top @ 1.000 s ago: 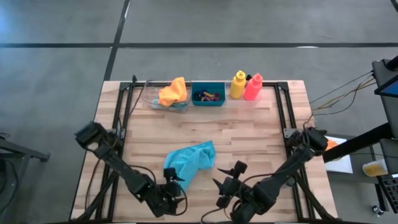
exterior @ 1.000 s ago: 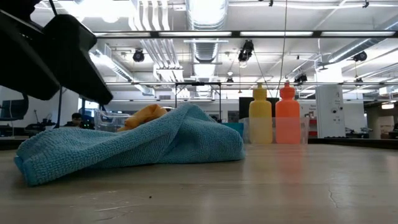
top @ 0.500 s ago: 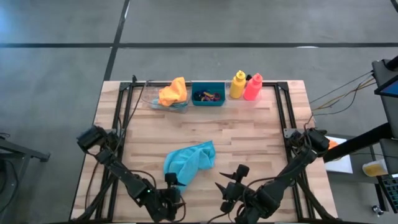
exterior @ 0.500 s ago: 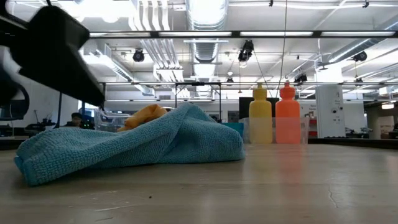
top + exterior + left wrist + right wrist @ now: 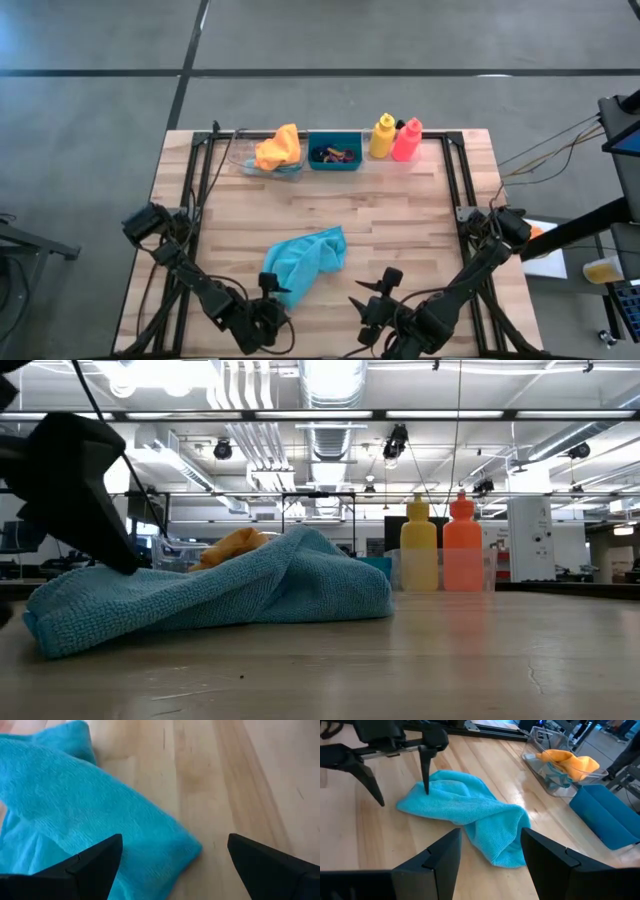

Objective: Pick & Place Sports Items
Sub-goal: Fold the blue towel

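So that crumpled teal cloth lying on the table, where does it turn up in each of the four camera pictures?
High view: teal cloth lies at the table's middle, toward the near edge.
Low view: it fills the left half, in front of the bottles.
Left wrist view: it covers the left side, between the open fingers.
Right wrist view: it lies in the centre.
Shared landmark: the left gripper, one fingertip on the cloth's near corner.

A crumpled cloth (image 5: 304, 259) lies near the middle of the table (image 5: 400, 210), toward its front edge. Along the back edge stand, from left to right, a tray (image 5: 250, 160) holding another cloth (image 5: 279, 148), a bin (image 5: 335, 152) with small rings (image 5: 335, 155) in it, and two bottles (image 5: 394, 138) side by side.
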`<action>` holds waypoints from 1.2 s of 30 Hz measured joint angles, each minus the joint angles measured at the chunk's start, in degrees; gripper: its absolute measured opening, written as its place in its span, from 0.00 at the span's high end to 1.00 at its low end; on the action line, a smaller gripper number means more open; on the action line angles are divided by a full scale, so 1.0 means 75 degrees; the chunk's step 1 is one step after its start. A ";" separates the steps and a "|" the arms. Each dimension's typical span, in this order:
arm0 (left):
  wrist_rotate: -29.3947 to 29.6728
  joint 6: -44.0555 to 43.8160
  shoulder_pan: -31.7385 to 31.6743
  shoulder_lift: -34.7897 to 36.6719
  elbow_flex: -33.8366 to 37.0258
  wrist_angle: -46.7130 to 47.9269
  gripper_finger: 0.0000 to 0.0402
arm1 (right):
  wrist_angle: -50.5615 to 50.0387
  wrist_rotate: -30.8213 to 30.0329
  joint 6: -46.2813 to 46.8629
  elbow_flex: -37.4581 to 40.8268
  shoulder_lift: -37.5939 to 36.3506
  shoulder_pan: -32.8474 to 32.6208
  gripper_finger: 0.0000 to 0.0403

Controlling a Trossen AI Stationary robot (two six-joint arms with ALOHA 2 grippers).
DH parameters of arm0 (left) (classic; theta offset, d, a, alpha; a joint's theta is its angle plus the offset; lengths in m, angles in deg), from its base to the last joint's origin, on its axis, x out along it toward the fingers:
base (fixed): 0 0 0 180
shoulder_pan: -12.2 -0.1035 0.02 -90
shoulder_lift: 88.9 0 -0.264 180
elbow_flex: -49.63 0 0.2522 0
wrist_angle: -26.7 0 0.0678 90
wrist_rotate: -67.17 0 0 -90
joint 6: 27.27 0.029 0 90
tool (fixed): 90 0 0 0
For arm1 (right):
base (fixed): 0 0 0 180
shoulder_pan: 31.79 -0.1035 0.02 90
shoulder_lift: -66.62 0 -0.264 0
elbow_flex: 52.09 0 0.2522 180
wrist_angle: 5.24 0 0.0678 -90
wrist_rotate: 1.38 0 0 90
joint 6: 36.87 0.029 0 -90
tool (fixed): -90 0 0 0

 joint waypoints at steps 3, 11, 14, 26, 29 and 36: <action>0.0029 0.0084 0.0006 -0.0006 0.0022 -0.0039 0.09 | -0.0001 0.0000 0.0006 0.0042 0.0000 -0.0001 0.49; 0.0488 0.0772 0.0009 -0.0528 -0.0060 -0.0128 0.09 | 0.0088 -0.0006 0.0010 0.0353 0.0000 0.0002 0.49; 0.0650 0.0689 0.0012 -0.0682 -0.0188 -0.0166 0.09 | 0.0201 -0.0003 0.0010 0.0483 0.0000 0.0007 0.49; 0.0745 0.0482 0.0006 -0.0671 -0.0273 0.0168 0.22 | 0.0198 -0.0006 -0.0619 0.0518 0.0000 0.0019 0.49; 0.0679 0.0450 0.0004 -0.0671 -0.0269 0.0220 0.33 | 0.0198 -0.0006 -0.0970 0.0518 0.0000 0.0042 0.49; 0.0566 0.0120 -0.0015 -0.0671 -0.0261 0.0252 0.66 | 0.0177 -0.0007 -0.1448 0.0518 0.0000 0.0042 0.49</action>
